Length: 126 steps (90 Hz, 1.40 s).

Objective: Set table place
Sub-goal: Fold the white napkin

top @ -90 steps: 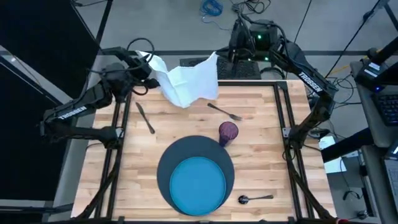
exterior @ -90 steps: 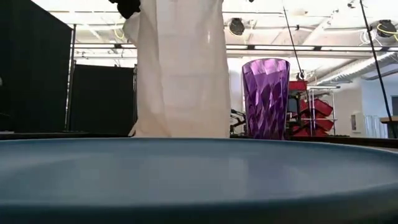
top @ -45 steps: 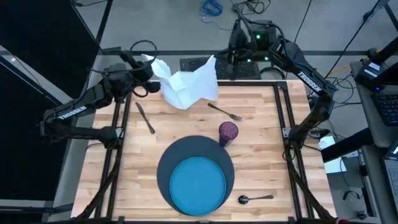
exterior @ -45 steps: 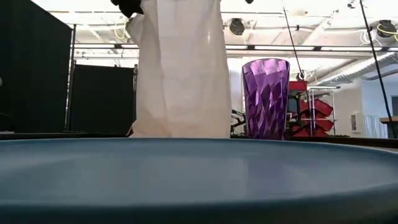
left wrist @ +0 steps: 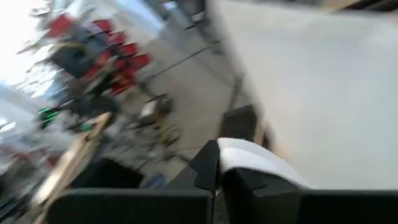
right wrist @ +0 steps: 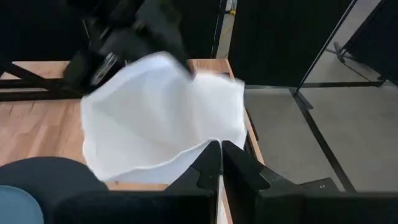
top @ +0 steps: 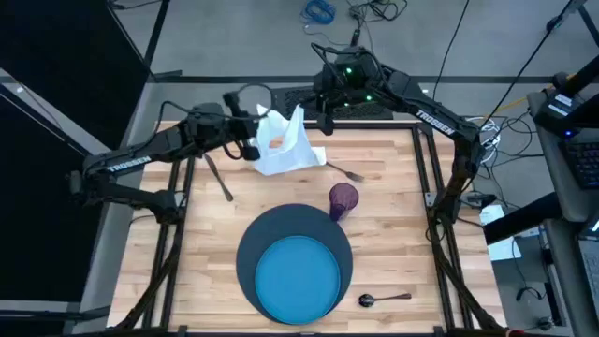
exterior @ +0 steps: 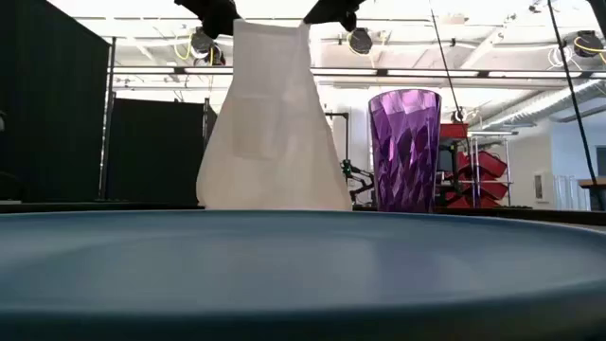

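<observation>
The white napkin [top: 284, 148] hangs in the air over the far part of the bench [top: 393, 243], held up by two corners so that it spreads downward in a wide drape; in the low view its lower edge [exterior: 273, 204] reaches down to about the bench top, though whether it touches cannot be told. The left hand [top: 245, 139] is clamped on one upper corner, and its wrist view shows white cloth pinched between the fingers [left wrist: 208, 168]. The right hand [top: 321, 110] grips the other upper corner — its fingers [right wrist: 211, 163] are closed on the napkin's edge.

Just beside the napkin lie the fork [top: 339, 169] on one side and the knife [top: 218, 178] on the other, both flat on the wood. The purple cup [top: 343, 199] stands upright near the fork, touching or just beside the rim of the dark round charger [top: 251, 253]. The bright blue plate [top: 298, 278] rests on the charger. The spoon [top: 384, 299] lies near the charger at the bench's near edge — apart from the rest.
</observation>
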Tool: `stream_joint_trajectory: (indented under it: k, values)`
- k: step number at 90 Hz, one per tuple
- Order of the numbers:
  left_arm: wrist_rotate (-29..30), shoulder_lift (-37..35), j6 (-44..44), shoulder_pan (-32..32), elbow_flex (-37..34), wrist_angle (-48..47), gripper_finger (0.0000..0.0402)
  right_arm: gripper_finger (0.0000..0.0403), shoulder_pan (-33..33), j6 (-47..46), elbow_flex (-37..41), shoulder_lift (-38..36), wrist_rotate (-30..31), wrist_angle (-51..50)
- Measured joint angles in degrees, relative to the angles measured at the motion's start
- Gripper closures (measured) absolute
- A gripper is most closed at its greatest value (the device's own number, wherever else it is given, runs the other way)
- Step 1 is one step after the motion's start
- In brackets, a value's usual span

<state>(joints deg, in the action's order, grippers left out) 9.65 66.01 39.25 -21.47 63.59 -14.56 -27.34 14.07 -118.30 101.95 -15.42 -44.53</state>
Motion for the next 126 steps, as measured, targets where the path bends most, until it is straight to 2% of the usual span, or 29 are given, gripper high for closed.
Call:
stream_joint_trajectory:
  k: [19, 42, 52, 65, 77, 88, 97, 109, 126]
  values:
    - [-7.9, 1.7, 0.0, 1.2, 0.0, 0.4, 0.0402, 0.0403, 0.1, -0.1, 0.0, 0.9, -2.8, 0.3]
    - [-8.7, 3.4, -0.1, 1.4, 0.0, 0.5, 0.0401, 0.0397, 0.6, -4.5, 0.0, 1.1, -3.2, 0.2]
    - [-9.6, 3.9, -0.1, 1.4, 0.0, 0.8, 0.0402, 0.0364, 1.1, -4.6, 0.0, 1.1, -4.1, -1.5]
    - [-9.8, 4.0, -0.1, 1.4, 0.0, 0.8, 0.0402, 0.0288, 1.6, -4.6, 0.0, 1.1, -3.8, -2.0]
    - [-11.9, 4.0, -0.1, 1.4, 0.0, 0.6, 0.0402, 0.0216, 1.5, -3.7, 0.0, 0.9, -0.8, -2.0]
    - [-14.4, 4.3, -1.1, 1.4, 0.0, 0.8, 0.0402, 0.0172, 0.8, -2.0, -0.3, 0.8, 1.6, -1.9]
    - [-15.8, 6.2, -1.5, 1.4, 0.0, 0.3, 0.0402, 0.0158, 0.2, -2.3, -0.3, 0.7, 1.9, -1.3]
    - [-17.9, 11.2, -1.5, 1.6, 0.0, 0.2, 0.0402, 0.0158, -0.3, -2.5, -0.3, 0.7, 2.0, -1.2]
    - [-24.6, 17.4, -1.5, 2.4, 0.0, 0.4, 0.0402, 0.0167, -2.7, -2.2, -0.3, -0.3, 3.4, -5.1]
